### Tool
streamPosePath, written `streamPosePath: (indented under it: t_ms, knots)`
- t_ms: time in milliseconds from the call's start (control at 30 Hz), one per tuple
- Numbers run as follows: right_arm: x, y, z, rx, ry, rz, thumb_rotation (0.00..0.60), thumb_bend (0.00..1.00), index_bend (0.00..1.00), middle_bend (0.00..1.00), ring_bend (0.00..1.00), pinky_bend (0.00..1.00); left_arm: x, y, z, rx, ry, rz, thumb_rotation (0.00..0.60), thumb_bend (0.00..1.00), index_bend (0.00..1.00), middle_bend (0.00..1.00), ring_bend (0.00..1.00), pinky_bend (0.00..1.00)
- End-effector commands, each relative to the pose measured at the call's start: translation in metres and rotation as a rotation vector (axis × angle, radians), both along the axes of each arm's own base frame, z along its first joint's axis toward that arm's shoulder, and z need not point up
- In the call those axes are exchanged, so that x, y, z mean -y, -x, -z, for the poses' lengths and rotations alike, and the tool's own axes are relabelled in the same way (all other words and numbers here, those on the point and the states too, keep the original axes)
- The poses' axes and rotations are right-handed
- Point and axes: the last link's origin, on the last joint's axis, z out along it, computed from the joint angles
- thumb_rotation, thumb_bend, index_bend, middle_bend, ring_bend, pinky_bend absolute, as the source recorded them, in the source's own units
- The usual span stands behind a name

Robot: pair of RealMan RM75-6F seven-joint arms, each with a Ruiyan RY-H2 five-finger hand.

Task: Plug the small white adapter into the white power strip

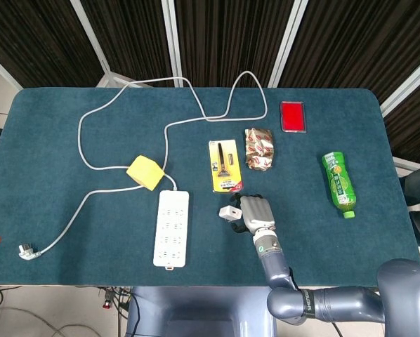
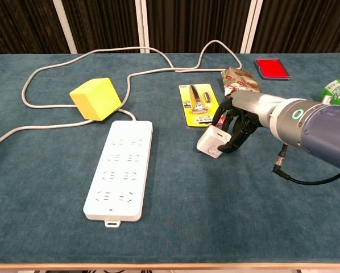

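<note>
The long white plastic power strip [image 2: 118, 176] lies at lower left of centre on the blue cloth surface [image 2: 39, 187]. Right of it, at mid-frame, the small white cube adapter [image 2: 211, 141] sits on the surface, the right hand [image 2: 233, 121] just above, its dark fingers [image 2: 220, 112] curled around it, touching.

Far side of the small white adapter [image 2: 211, 141] behind the right hand's [image 2: 233, 123] fingers [image 2: 229, 143]; grip unclear.
</note>
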Motion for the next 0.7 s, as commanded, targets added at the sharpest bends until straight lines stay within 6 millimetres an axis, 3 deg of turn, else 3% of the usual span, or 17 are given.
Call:
streamPosePath:
  t_ms: [33, 700]
  knots:
    - [0.0, -0.001, 0.002, 0.008, 0.003, 0.002, 0.6, 0.36, 0.33, 0.4, 0.33, 0.2, 0.0, 0.0, 0.0, 0.0, -0.001, -0.001, 0.6, 0.08, 0.17, 0.0, 0.0, 0.0]
    - [0.005, 0.001, 0.019, -0.015, 0.016, 0.018, 0.6, 0.41, 0.39, 0.43, 0.37, 0.22, -0.002, 0.001, 0.0, 0.001, 0.002, -0.012, 0.6, 0.08, 0.18, 0.0, 0.0, 0.0]
